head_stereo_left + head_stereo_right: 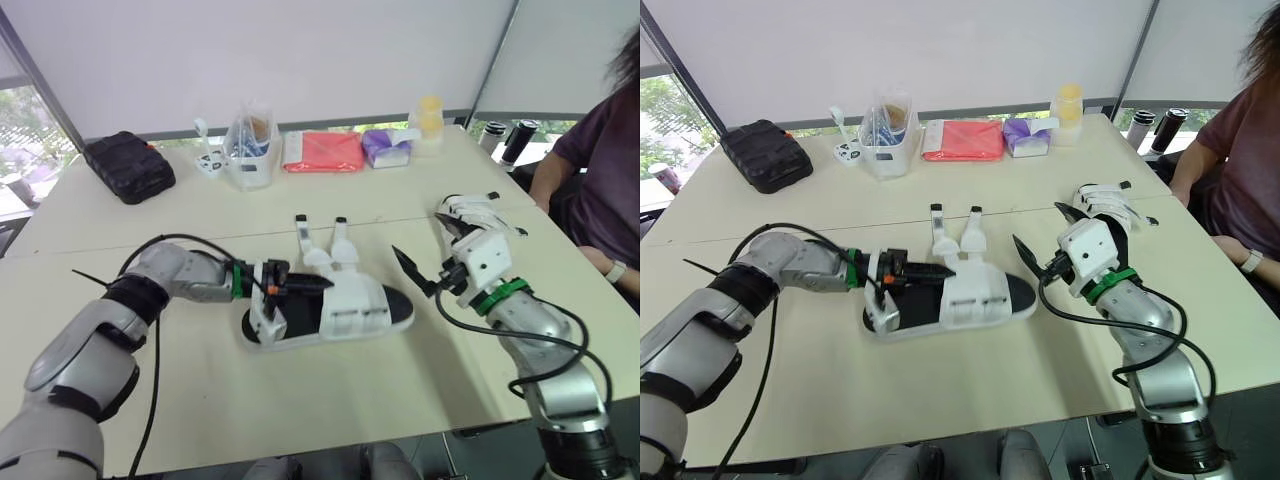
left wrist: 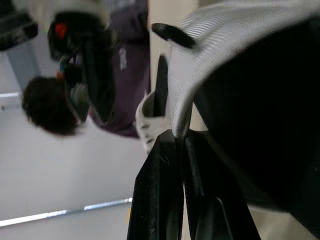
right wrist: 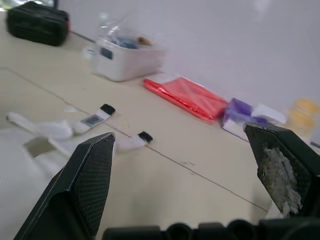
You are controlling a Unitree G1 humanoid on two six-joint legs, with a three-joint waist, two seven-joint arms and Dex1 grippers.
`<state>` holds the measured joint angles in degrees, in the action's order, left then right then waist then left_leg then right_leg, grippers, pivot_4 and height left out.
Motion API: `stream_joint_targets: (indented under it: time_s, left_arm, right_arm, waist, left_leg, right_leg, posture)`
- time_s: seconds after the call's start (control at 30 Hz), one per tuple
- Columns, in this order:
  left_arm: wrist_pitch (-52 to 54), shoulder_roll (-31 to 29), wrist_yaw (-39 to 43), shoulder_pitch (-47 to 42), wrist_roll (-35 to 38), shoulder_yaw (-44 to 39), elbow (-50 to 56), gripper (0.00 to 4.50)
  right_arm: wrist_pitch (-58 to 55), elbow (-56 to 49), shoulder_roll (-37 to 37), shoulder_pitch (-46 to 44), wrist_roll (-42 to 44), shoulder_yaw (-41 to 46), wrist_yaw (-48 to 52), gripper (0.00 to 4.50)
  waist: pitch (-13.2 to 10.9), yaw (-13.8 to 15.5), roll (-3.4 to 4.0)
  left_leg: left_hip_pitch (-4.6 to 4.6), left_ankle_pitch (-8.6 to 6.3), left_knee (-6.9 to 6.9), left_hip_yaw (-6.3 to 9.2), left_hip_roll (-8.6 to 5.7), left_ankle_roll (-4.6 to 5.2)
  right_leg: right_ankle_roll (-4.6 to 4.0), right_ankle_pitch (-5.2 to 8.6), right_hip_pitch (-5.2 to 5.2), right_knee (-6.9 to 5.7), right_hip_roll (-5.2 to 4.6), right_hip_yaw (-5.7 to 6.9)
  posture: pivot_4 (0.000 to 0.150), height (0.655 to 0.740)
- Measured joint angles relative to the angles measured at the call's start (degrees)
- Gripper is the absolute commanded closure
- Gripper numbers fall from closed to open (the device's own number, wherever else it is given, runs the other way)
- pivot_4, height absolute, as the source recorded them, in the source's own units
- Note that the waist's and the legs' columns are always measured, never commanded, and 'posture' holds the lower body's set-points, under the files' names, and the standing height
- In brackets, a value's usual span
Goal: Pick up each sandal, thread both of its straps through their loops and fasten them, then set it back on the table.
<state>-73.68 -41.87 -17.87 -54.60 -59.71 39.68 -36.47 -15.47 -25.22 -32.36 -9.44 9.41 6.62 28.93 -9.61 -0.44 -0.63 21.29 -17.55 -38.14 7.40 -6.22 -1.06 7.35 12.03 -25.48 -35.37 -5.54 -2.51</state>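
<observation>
My left gripper [image 1: 306, 286] is pinched shut on the edge of the white upper of the near sandal [image 1: 352, 312]. My right gripper [image 1: 1042, 240] stands wide and holds nothing, just beside the toe. That sandal lies flat in the middle of the table [image 1: 200, 390], a white upper over a black footbed. Its two straps [image 1: 303, 236] are unfastened, splayed toward the far side, each black-tipped. A second sandal [image 1: 470, 214], also white, lies behind my right gripper. That makes two sandals.

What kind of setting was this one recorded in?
Probably an office or meeting room: a long pale table beside blind-covered windows, a person seated at one end, and tissues and drink bottles along the far edge.
</observation>
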Motion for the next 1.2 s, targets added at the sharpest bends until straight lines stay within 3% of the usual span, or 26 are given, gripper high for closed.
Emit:
stream_joint_targets:
  time_s: [0.23,0.73,0.83,1.07,1.2]
  left_arm:
    - [-0.17,0.49,-4.97,1.31,-6.03,-1.11,4.64,4.45]
    - [1.73,2.76,-1.00,3.34,-4.09,-1.20,2.84,4.45]
    - [2.46,2.81,0.23,4.00,-3.38,-1.35,2.85,3.57]
    - [3.35,2.92,3.96,4.91,-0.65,-2.13,2.22,0.18]
    - [3.34,0.80,4.71,5.65,1.46,-3.41,2.07,0.04]
  right_arm:
    - [-3.51,-1.23,-2.88,1.12,4.48,1.84,4.80,0.00]
    - [-4.08,-0.54,-2.85,3.14,5.32,1.20,6.46,0.00]
    - [-3.94,0.05,-2.85,3.11,5.30,1.04,6.63,0.00]
    - [-5.07,0.20,-3.12,3.35,6.65,1.00,8.62,0.00]
    - [-8.29,0.20,-6.88,3.94,10.18,1.51,13.09,0.00]
  waist:
    - [0.01,0.03,-0.02]
    - [0.03,0.04,-0.03]
    - [0.05,0.04,-0.03]
    - [0.05,-0.01,-0.04]
    - [0.06,-0.15,-0.03]
  left_leg:
    - [0.01,0.01,-0.04,0.01,0.00,-0.02]
    - [0.00,0.01,-0.08,0.01,0.00,-0.02]
    - [-0.02,0.01,-0.09,0.01,0.00,-0.02]
    - [-0.02,0.01,-0.09,0.02,0.00,-0.02]
    - [-0.06,0.01,-0.09,0.00,0.02,-0.01]
  right_leg:
    - [0.02,-0.01,0.03,0.01,-0.01,0.02]
    - [0.02,-0.01,0.06,0.00,-0.01,0.02]
    - [0.02,-0.01,0.07,0.00,-0.02,0.02]
    - [0.02,-0.01,0.07,-0.01,-0.02,0.02]
    - [0.02,-0.01,0.07,-0.05,-0.01,0.02]
  posture:
    - [0.150,0.7400]
    - [0.150,0.7400]
    - [0.150,0.7400]
    - [0.150,0.7400]
    - [0.150,0.7400]
